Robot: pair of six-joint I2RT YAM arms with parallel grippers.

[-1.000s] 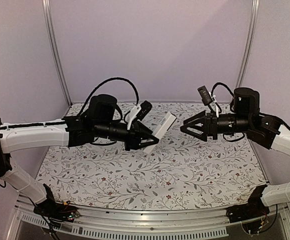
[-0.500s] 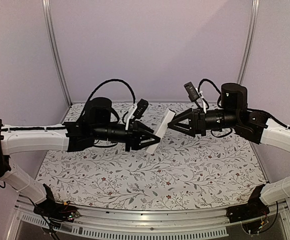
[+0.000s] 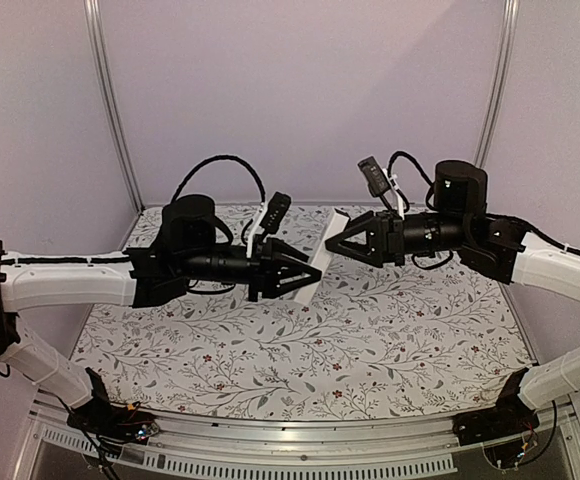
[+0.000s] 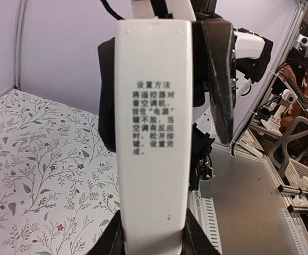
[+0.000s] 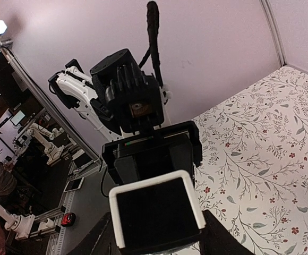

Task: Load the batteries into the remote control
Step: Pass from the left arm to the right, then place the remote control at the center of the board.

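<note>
We see the counter (image 3: pixel 370 340), covered in a cloth printed with leafy twigs, stretching between pale walls. Above it both arms reach in towards the middle and meet in the air, well above the cloth.

The left claw (image 3: pixel 308 280) is clenched on the lower end of the remote control (image 4: pixel 154 106) and carries it clear of the counter, tilted with its upper end leaning towards the right arm. The right claw (image 3: pixel 337 240) stands at that upper end with one finger on each side of it. We cannot tell whether these fingers press on the remote control or only flank it.

From the left wrist, we see the remote control's plain white face with a small block of dark printed characters near its middle. From the right wrist, its end shows as a white rim around a dark face, set between that claw's fingers.
</note>
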